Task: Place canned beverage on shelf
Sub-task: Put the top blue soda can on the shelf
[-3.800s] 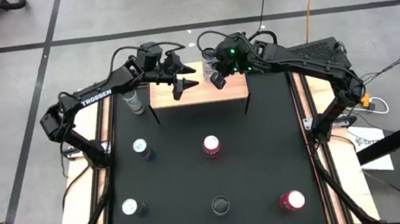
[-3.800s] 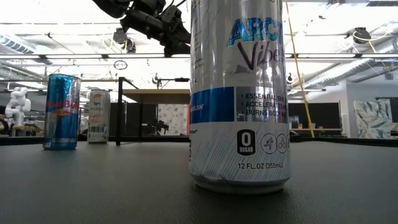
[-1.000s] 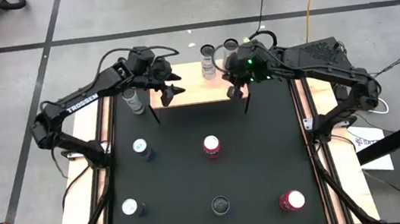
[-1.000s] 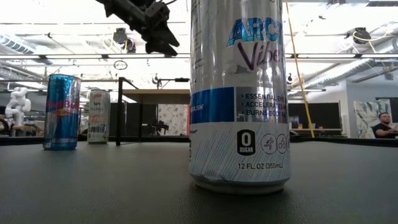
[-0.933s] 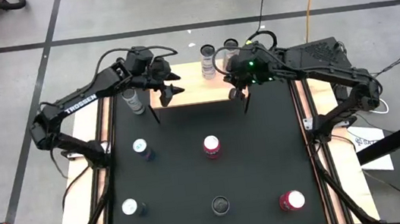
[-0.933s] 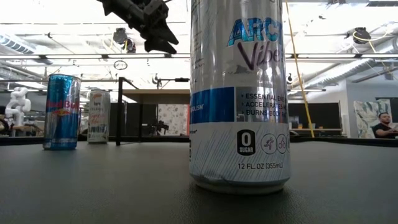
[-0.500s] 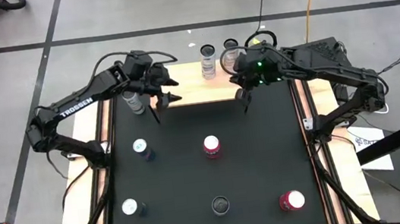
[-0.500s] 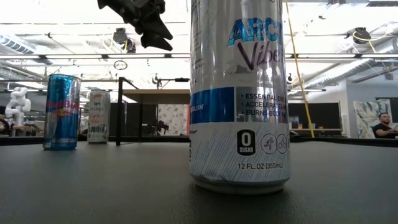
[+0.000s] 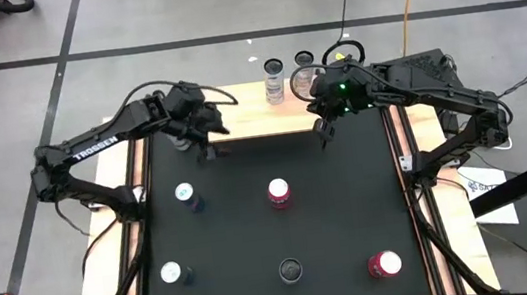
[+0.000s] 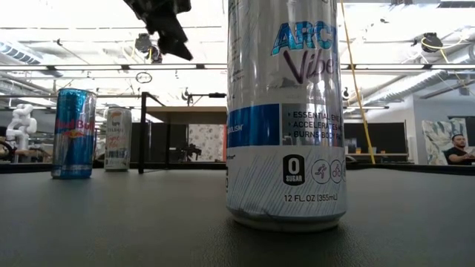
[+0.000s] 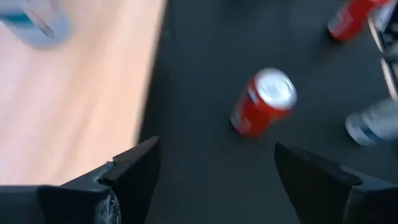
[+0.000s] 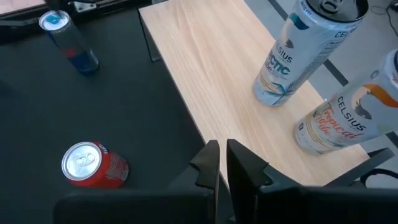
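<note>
In the high view, the left gripper (image 9: pixel 210 139) hangs in the upper left of the frame, over the front left corner of the shelf (image 9: pixel 250 121). The left wrist view shows its jaws wide apart with nothing between them, above the shelf's edge and the black tabletop (image 9: pixel 332 210). Just left of it a silver can (image 9: pixel 178 136) stands beside the shelf. Lower on the left side of the tabletop stand a blue Red Bull can (image 9: pixel 187 196) and, nearer the bottom, another can with a white top (image 9: pixel 172 273).

In the middle of the frame a red can (image 9: pixel 278 193) stands alone, with a dark-topped can (image 9: pixel 291 269) below it. At the top centre, two Celsius cans (image 9: pixel 274 79) (image 9: pixel 304 70) stand side by side on the back edge of the shelf.

The right gripper (image 9: pixel 326 132) hangs at the shelf's front right corner; the right wrist view shows its jaws (image 12: pixel 221 163) pressed together, empty. At lower right stands a red can with a white top (image 9: pixel 384 265).
</note>
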Robot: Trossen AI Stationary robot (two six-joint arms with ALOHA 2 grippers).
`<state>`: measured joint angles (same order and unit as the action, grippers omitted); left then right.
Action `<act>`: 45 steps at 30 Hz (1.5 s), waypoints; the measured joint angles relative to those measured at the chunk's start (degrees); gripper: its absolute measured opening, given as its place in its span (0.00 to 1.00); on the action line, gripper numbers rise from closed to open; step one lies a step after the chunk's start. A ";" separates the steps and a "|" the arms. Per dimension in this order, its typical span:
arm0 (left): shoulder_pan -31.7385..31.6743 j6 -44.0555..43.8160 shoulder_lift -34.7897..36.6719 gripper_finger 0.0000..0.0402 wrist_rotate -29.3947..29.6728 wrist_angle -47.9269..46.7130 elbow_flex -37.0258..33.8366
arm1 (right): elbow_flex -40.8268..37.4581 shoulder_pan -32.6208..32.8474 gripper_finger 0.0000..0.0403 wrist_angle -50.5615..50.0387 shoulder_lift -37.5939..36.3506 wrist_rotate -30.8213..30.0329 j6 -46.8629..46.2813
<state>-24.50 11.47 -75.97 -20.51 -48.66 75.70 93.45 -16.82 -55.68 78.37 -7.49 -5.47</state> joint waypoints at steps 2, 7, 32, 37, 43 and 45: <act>0.76 0.32 1.13 0.78 -0.02 -5.66 0.00 | 0.00 0.00 0.03 0.00 0.00 0.00 0.01; 2.62 0.99 4.48 0.78 0.65 -16.92 0.00 | 0.00 0.00 0.03 0.07 0.00 0.00 0.03; 5.71 -5.09 11.55 0.78 5.47 -25.64 -1.20 | 0.00 0.00 0.03 0.07 0.00 0.00 -0.73; 6.65 -5.09 11.44 0.78 3.36 -27.23 -1.20 | 0.00 0.00 0.03 0.07 0.00 0.00 -0.42; 6.64 -8.09 11.10 0.78 1.62 -28.81 -1.20 | 0.00 0.00 0.03 0.09 0.00 0.00 0.58; 6.66 -8.18 11.15 0.78 1.62 -28.55 -1.20 | 0.00 0.00 0.03 0.09 0.00 0.00 0.58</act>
<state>-17.85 3.29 -64.82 -18.90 -77.20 74.50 93.45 -16.82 -55.59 78.37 -7.49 -4.89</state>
